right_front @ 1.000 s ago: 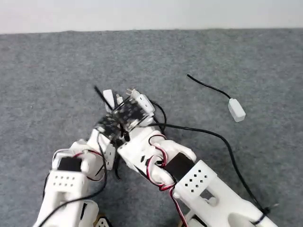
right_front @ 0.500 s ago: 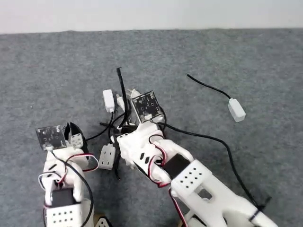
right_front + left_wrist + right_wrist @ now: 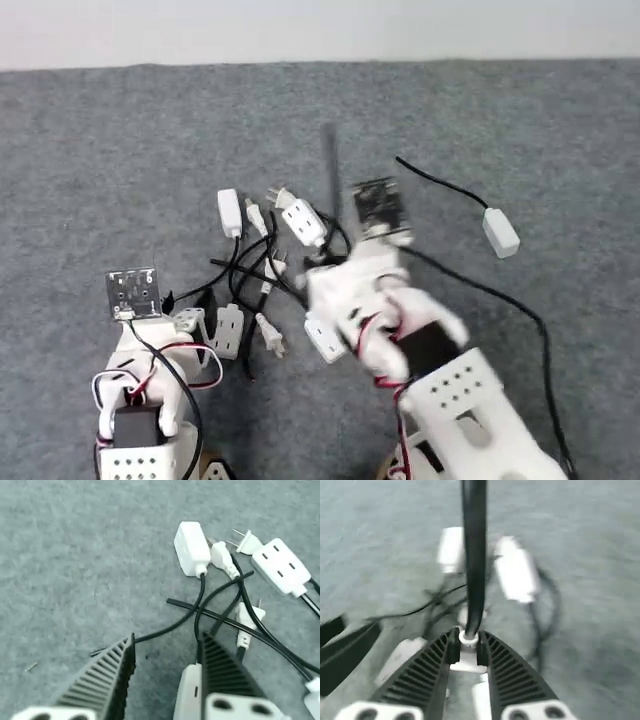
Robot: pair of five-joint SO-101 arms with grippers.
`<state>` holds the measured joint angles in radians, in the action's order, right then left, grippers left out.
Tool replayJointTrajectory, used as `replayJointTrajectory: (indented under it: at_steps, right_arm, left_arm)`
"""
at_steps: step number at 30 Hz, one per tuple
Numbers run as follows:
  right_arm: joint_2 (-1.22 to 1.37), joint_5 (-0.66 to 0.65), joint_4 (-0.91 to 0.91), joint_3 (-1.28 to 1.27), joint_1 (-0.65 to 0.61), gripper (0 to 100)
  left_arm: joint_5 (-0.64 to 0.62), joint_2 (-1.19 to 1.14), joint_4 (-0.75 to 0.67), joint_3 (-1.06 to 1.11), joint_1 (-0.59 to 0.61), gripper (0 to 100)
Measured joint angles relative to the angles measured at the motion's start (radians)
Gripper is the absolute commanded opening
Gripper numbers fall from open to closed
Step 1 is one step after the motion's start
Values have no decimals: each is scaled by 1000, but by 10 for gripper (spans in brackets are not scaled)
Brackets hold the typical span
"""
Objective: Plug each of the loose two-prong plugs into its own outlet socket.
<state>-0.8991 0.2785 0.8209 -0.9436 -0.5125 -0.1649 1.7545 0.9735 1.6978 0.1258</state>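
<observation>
My right gripper [image 3: 467, 639] is shut on a small white plug [image 3: 465, 665] whose black cord [image 3: 474, 555] stands straight up ahead of the fingers. From above, that cord [image 3: 330, 170] rises beside the right arm [image 3: 380, 300]. My left gripper [image 3: 167, 652] hangs open near the table's front left, with one finger over a white outlet socket [image 3: 187, 695]. Beyond it lie a white adapter [image 3: 191, 548], two-prong plugs [image 3: 247, 541] [image 3: 247, 617] and a white outlet block [image 3: 281, 566]. In the high view the left gripper [image 3: 190, 308] sits next to an outlet socket [image 3: 228, 330].
Tangled black cords [image 3: 250, 265] run through the cluster in the middle of the grey carpet. Another white socket [image 3: 325, 340] lies by the right arm. A separate white block [image 3: 498, 232] on a black cord lies at the far right. Open carpet lies at the far left.
The left arm has drawn back from the cluster toward the front left with its gripper open. The right arm swung to the right, carrying its cord, and uncovered the plugs.
</observation>
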Motion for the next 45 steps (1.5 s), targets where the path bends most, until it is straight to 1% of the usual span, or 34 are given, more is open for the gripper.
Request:
replayJointTrajectory:
  at_steps: [3,6,9,13,18,21,26,35,40,45]
  right_arm:
    - [55,-75,115,84,143,7]
    - [190,-160,265,190,298,8]
    - [364,-221,387,281,379,8]
    - [618,-267,407,361,454,8]
    - [882,-287,371,494,531,9]
    - [1003,-325,371,578,542,24]
    - [1103,-336,371,671,542,120]
    - [1112,-336,371,689,542,122]
    - [1112,-336,371,689,542,122]
    - [1129,-336,333,689,542,121]
  left_arm:
    - [9,-18,-28,0,6,170]
    - [9,-38,-52,0,5,192]
    - [9,-57,-68,0,5,198]
    - [9,-71,-83,0,3,198]
    - [11,-77,-86,0,5,199]
    - [11,-77,-86,0,5,199]
    - [44,-77,-86,0,5,199]
    - [58,-77,-86,0,5,199]
    - [86,-77,-86,0,5,199]
    - [89,-77,-86,0,5,199]
